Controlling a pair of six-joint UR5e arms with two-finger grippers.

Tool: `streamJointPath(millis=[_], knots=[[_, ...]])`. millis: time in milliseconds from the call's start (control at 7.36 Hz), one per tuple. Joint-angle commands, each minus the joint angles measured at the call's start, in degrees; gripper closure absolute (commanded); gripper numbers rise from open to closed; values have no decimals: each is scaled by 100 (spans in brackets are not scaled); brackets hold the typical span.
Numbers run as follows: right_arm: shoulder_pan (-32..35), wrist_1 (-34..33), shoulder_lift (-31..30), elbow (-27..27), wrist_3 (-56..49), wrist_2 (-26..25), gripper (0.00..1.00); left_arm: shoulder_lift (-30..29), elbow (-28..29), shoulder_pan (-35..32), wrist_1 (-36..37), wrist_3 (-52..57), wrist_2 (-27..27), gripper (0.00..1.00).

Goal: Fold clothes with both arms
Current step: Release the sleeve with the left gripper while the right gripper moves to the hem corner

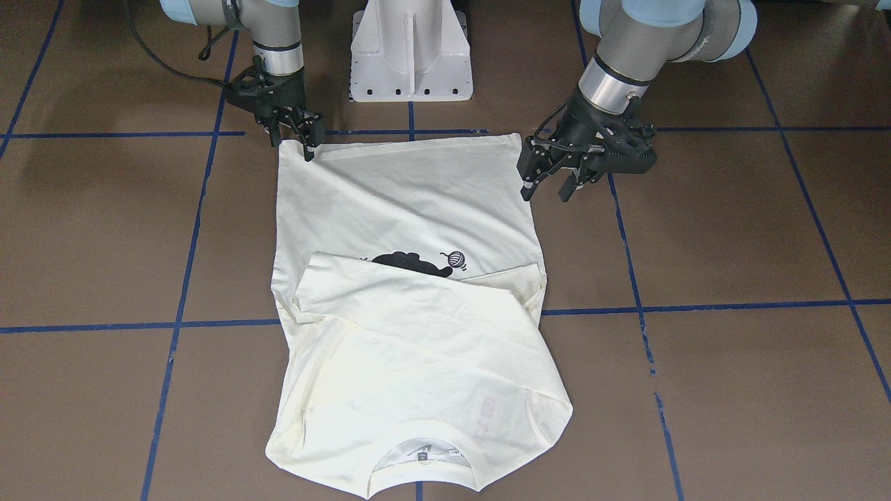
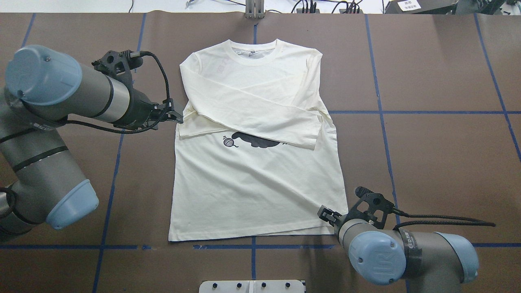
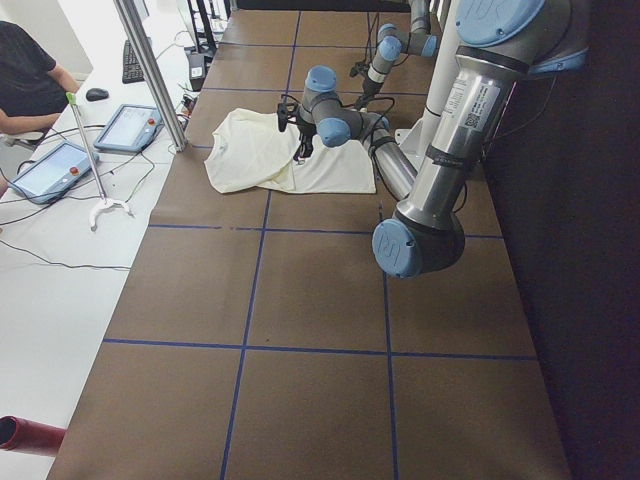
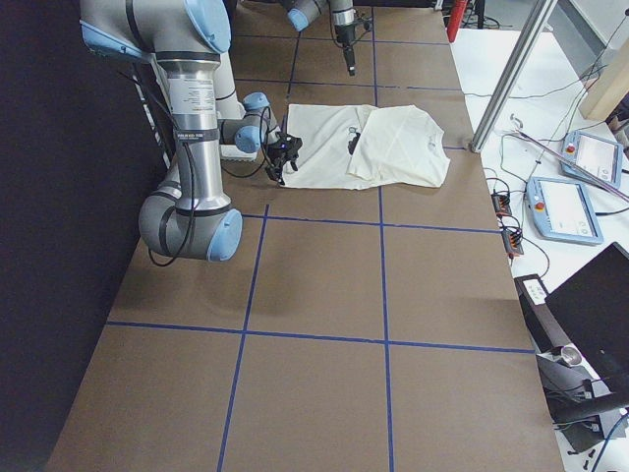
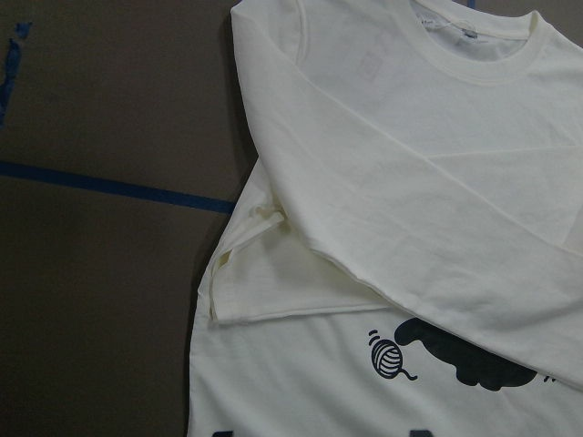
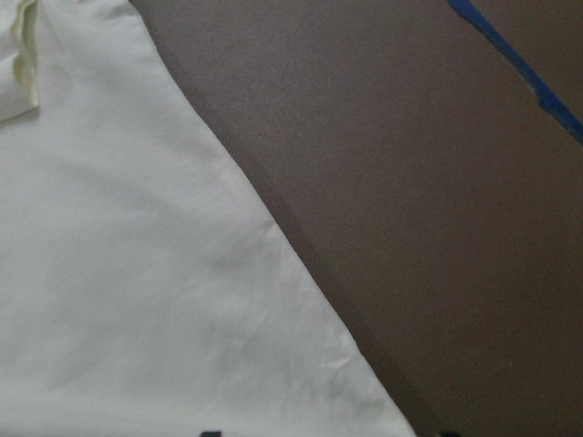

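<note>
Brown table (image 1: 731, 229) — white pedestal (image 1: 411, 56) near the T-shirt (image 1: 411, 195).

Your cream-white long-sleeved T-shirt (image 2: 256, 183) lies print side up on the brown surface (image 2: 439, 154), collar away from the robot and hem toward it. You can see both sleeves folded across the chest, covering most of the black cat print (image 2: 256, 141). The small yarn ball (image 2: 229, 141) shows beside it. The left arm (image 2: 81, 97) reaches in from the side, and the left gripper (image 1: 546, 191) has its fingers spread just beside the shirt's edge. The right arm (image 2: 423, 248) sets the right gripper (image 1: 294, 145), fingers apart, at a hem corner.
</note>
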Motion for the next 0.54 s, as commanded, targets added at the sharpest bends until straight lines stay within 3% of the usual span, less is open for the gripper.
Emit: streamJointPath(millis=[0,136,272,408], knots=[[3,0,0,-70,-2,0,21,-19,-14,9,9,-13,0,28],[12,0,-35,-52,-2,0,24,-19,-31,0,9,-13,0,28],[12,-9,-70,-78,-2,0,36,-10,-49,0,17,-13,0,28],[12,-18,-97,-61,-2,0,55,-10,-49,0,17,-13,0,28]])
